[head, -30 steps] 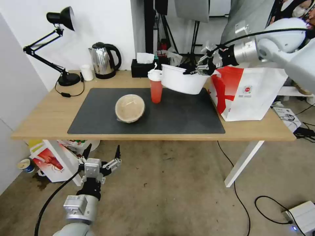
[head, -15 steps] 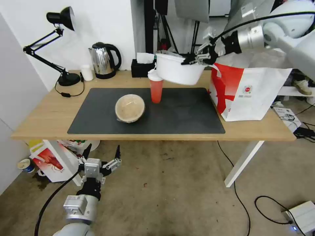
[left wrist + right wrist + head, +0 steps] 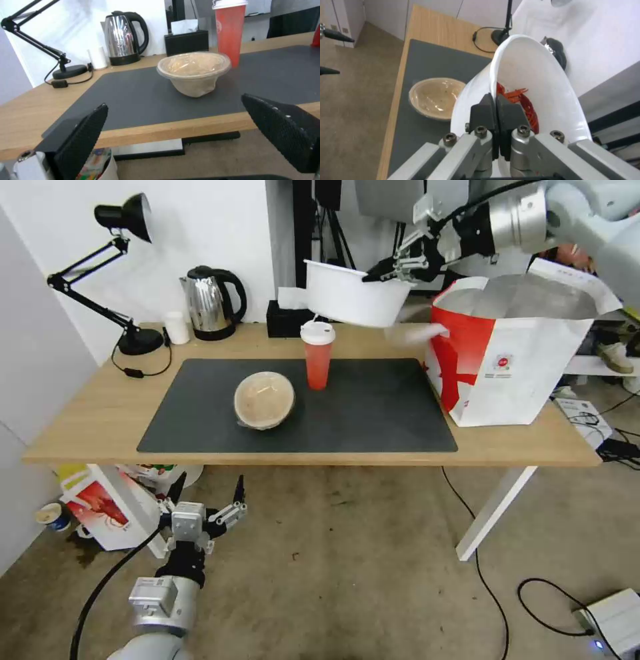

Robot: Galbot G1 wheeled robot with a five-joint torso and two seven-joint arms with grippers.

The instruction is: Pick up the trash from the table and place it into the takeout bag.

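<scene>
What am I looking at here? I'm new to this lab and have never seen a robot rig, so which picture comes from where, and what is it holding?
These are three cameras on one two-armed wheeled robot. The head view looks down on a long light-wood table. The right gripper pinches the rim of a white round bowl of red crayfish shells, lifted beside the large red-and-white takeout bag; the right wrist view shows that grip close up. On the dark grey mat stand a tan lidded round bowl and a tall red drink cup with white lid. The left gripper is held open in front of the table edge, its camera facing the table.
</scene>
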